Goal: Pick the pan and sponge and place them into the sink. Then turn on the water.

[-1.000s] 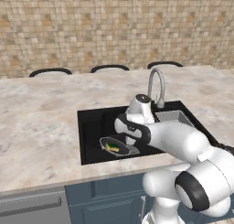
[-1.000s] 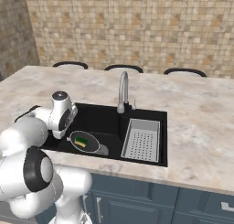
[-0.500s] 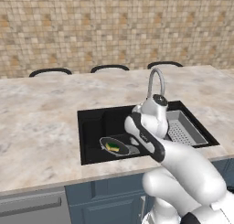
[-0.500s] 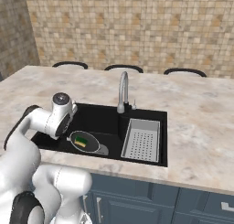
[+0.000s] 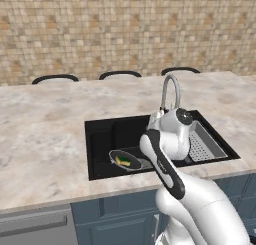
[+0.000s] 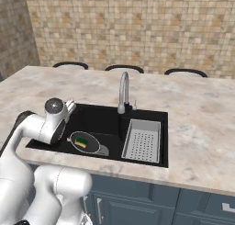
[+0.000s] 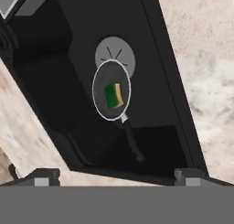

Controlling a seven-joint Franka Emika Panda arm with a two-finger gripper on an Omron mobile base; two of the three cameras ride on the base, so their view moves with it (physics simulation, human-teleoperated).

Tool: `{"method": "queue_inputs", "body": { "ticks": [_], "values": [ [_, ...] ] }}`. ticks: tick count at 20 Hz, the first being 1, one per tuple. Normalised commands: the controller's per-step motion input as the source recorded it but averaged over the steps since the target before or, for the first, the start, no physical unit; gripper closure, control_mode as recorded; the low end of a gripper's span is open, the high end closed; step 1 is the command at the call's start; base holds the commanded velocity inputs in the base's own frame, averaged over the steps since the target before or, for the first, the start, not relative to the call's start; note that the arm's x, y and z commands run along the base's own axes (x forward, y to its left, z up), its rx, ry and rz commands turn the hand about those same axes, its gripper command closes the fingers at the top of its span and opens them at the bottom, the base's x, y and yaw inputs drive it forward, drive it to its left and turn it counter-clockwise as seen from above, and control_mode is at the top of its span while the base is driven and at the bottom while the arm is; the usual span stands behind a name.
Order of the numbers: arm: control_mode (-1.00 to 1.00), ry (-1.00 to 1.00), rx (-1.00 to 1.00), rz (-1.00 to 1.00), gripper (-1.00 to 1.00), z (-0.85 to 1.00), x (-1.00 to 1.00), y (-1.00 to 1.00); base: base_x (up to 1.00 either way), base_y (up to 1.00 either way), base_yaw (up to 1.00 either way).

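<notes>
Pan (image 7: 111,89) with sponge (image 7: 114,95) lies in sink (image 7: 55,95); claw (image 7: 116,176) spread wide, empty.

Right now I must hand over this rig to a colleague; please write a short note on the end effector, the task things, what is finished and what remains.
End effector: open, holds nothing, raised above the sink with its camera looking down into the basin.
Pan: lies in the sink, partly over the round grey drain.
Sponge: rests inside the pan, green and yellow both showing.
Faucet: at the back rim of the sink, no water stream visible.
Done: pan and sponge are in the sink.
Left: turn on the water at the faucet.
</notes>
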Motion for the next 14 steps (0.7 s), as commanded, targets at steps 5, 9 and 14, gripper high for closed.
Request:
{"method": "queue_inputs", "body": {
  "ticks": [5, 9, 14],
  "values": [
    [-1.0, -0.12, 0.08, -0.06, -1.0, 0.31, -0.01, -0.13, 0.0, 0.0, 0.0],
    [-1.0, -0.12, 0.08, -0.05, -1.0, 0.25, -0.01, -0.16, 0.0, 0.0, 0.0],
    [-1.0, -0.13, 0.08, -0.04, -1.0, 0.18, -0.08, -0.18, 0.0, 0.0, 0.0]
  ]
}}
